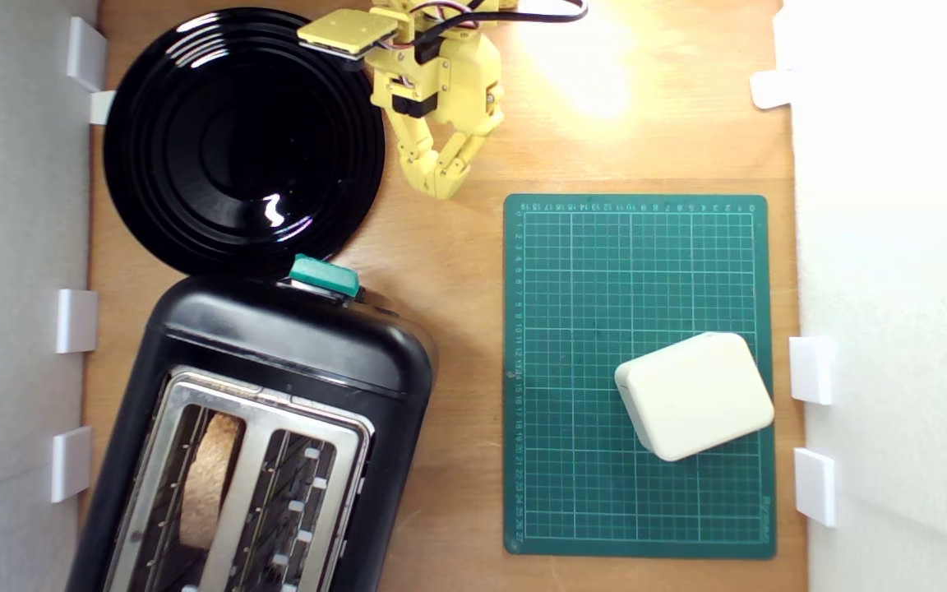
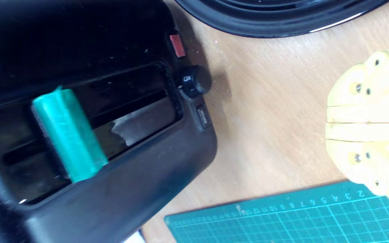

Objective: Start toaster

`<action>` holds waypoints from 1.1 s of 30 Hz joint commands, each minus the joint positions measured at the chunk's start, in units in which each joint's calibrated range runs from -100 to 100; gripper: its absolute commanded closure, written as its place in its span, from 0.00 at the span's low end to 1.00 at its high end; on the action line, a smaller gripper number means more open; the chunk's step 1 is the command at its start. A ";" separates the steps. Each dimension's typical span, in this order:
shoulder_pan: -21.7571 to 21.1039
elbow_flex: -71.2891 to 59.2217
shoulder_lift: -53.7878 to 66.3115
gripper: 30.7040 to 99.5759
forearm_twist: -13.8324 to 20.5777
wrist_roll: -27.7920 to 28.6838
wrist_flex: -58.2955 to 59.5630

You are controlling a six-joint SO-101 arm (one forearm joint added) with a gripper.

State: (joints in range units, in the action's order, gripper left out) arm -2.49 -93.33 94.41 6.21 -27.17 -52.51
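The glossy black toaster [image 1: 276, 386] fills the lower part of the exterior view's left, with a slice of bread [image 1: 209, 481] standing in one slot. Its teal lever [image 1: 324, 275] sticks out of the end face nearest the plate, high in its track. The wrist view looks at that end face, showing the toaster [image 2: 130, 189], the teal lever [image 2: 69, 135], a black knob [image 2: 196, 81] and a small red button [image 2: 177, 45]. My yellow gripper [image 1: 441, 187] hangs over bare wood beyond the lever and off to one side, apart from the toaster. Its fingers [image 2: 360, 111] are pressed together on nothing.
A round black plate [image 1: 243, 140] lies just behind the toaster, close to the arm. A green cutting mat [image 1: 638, 263] covers the exterior view's right, with a cream rounded box [image 1: 694, 395] on it. White walls with clips border both sides.
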 commanded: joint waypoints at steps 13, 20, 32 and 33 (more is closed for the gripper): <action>0.26 43.76 -33.63 0.99 9.17 8.38 -0.04; 0.34 54.84 -40.88 0.99 13.77 4.19 -1.58; 7.09 61.84 -47.04 0.99 13.21 -13.95 -3.63; 7.80 61.93 -47.62 0.99 13.21 -15.16 -3.55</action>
State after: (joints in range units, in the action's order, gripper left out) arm 3.21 -35.50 47.64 19.11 -38.65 -56.09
